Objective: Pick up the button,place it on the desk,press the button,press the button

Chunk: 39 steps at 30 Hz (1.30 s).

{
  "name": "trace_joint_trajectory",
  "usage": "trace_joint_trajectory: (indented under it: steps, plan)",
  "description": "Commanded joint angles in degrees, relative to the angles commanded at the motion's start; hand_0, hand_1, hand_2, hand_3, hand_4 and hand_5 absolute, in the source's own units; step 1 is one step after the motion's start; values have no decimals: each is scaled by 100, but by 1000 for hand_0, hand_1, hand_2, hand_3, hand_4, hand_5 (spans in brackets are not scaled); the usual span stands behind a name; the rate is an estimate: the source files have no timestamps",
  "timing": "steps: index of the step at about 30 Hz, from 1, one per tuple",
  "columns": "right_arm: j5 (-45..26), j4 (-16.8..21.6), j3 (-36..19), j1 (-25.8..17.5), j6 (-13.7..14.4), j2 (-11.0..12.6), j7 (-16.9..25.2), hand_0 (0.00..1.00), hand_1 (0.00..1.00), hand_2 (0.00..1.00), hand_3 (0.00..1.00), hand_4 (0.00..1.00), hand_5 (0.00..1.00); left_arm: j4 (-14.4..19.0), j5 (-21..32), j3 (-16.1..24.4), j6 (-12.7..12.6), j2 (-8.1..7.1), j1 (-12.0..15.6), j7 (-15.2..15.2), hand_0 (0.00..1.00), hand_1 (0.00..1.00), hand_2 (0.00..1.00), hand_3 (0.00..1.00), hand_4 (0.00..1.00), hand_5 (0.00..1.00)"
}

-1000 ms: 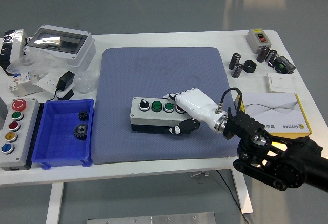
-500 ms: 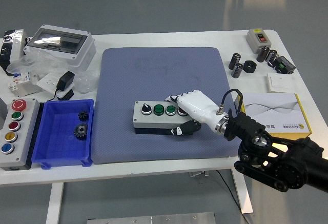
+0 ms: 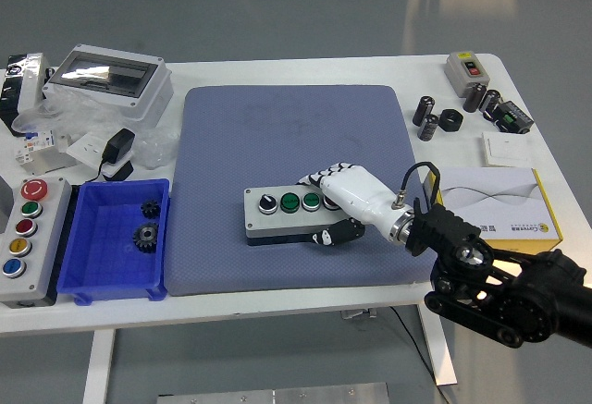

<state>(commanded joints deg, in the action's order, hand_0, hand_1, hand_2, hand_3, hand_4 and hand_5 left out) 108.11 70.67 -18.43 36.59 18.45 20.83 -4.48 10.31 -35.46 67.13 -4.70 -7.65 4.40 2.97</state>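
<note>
White-shelled and black-jointed, my right hand (image 3: 338, 202) reaches in from the lower right of the frame on its black arm, and I see its fingers wrapped over the right end of the grey button box (image 3: 289, 214), thumb curled under the front edge, so it is gripping the box. That box sits flat on the blue-grey mat (image 3: 294, 136), slightly right of and below the frame centre, showing a black selector knob and two green buttons along its top; a dark red button further right on it is partly hidden under my palm. At lower left a blue plastic bin (image 3: 92, 238) holds two dark gears, one smaller above a larger one. Just left of the bin stands a long grey control station (image 3: 22, 238) with a red mushroom button at the top, then green, red, yellow and blue buttons in a column. At upper left I see a grey enclosure with a clear lid (image 3: 111, 79) beside a black power adapter (image 3: 117, 148). A yellow-and-white booklet (image 3: 499, 202) lies at the right edge near my forearm; its print is too small for me to read. My left arm is out of frame.
</note>
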Motion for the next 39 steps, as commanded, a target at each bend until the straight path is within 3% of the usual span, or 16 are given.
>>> trace_joint_trajectory:
  steps: [1, 7, 36, 37, 39]
  plan:
    - [-30, 9, 2, -1, -6, 6, 1, 833, 783, 783, 842, 623, 56, 0, 2, -1, 1, 0, 4, -1, 645, 625, 620, 694, 736, 160]
    - [-221, 61, 1, -3, -72, 41, 10, 838, 784, 788, 860, 637, 63, 0, 7, -4, 8, 0, 13, -8, 646, 625, 620, 694, 735, 160]
    - [-443, 144, -195, -18, -368, 96, -87, 833, 791, 818, 908, 740, 153, 0, -245, 242, 166, -28, -13, -93, 646, 623, 620, 688, 734, 157]
    - [-444, 148, -194, -18, -370, 101, -87, 844, 826, 884, 970, 811, 222, 0, -245, 242, 169, -27, -13, -94, 646, 623, 620, 692, 746, 159]
    - [-454, 152, -188, -14, -376, 111, -87, 844, 826, 884, 970, 811, 222, 0, -244, 237, 174, -26, -13, -97, 646, 623, 620, 692, 746, 159]
